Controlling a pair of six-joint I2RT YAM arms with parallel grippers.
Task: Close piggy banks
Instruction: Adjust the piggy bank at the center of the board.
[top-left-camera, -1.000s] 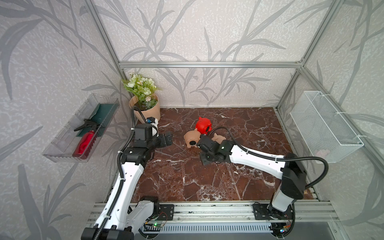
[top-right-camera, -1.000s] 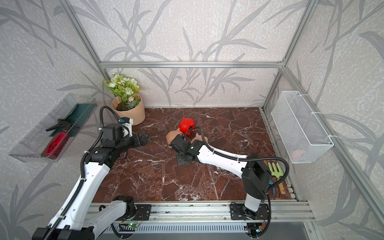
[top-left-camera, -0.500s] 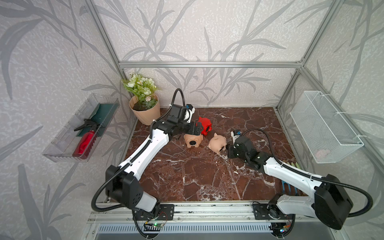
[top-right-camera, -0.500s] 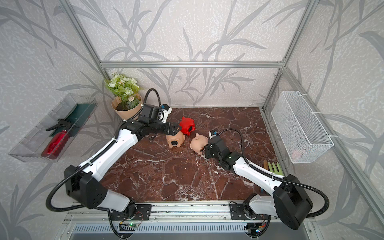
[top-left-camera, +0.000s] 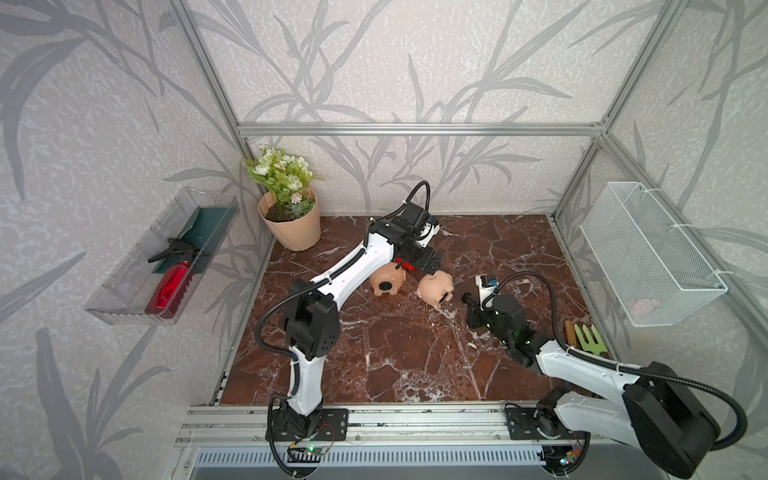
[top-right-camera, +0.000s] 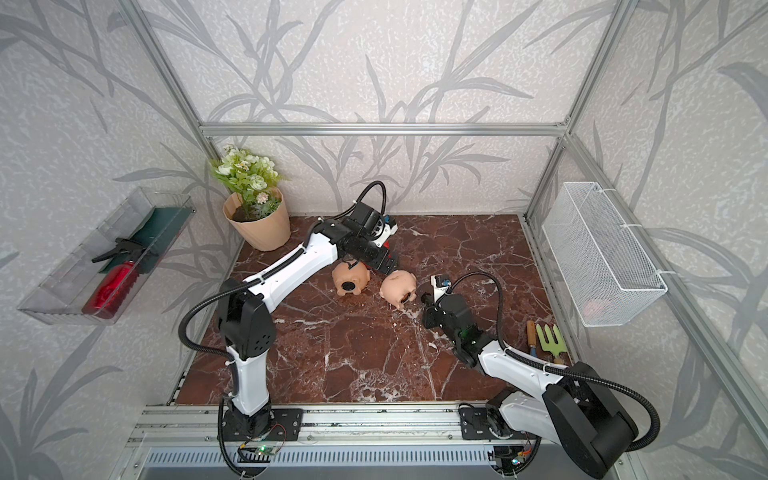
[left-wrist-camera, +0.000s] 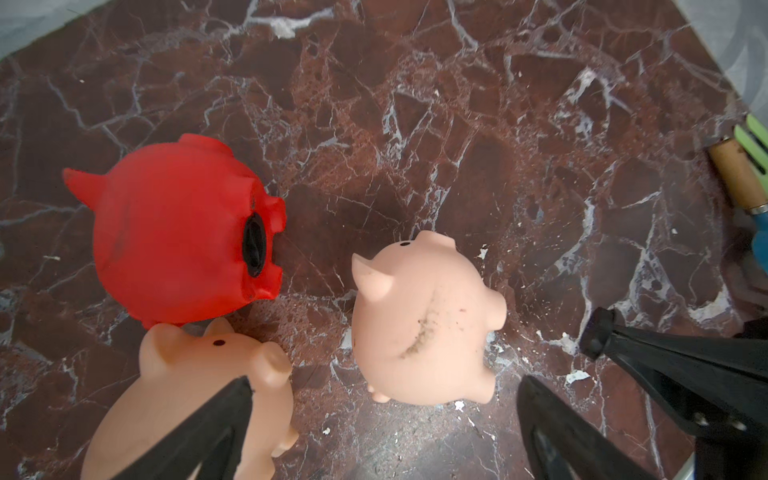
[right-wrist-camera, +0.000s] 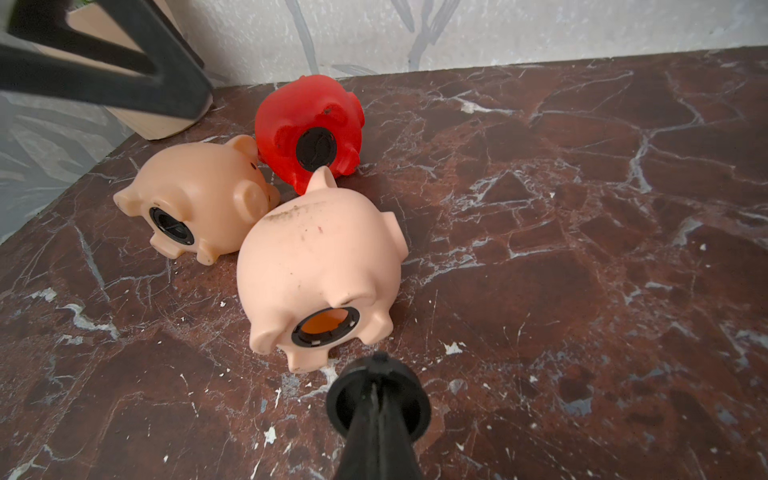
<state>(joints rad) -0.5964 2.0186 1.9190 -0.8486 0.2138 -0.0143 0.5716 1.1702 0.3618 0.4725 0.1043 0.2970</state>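
— The left pincer (left-wrist-camera: 384, 384)?
— Jaws wide apart, empty, hanging over the piggy banks (top-left-camera: 434, 286), which huddle on the marble table (right-wrist-camera: 582, 249) toward the back wall.
— How many banks?
— Three, all on their sides. A tan pig (right-wrist-camera: 195, 187), belly plugged; the red pig (right-wrist-camera: 291, 120) behind it, plugged too; then a second tan pig (right-wrist-camera: 316, 257), belly hole open.
— The right pincer (right-wrist-camera: 376, 395)?
— Pressed together on one black plug (right-wrist-camera: 343, 405), just short of that open hole, not touching it.
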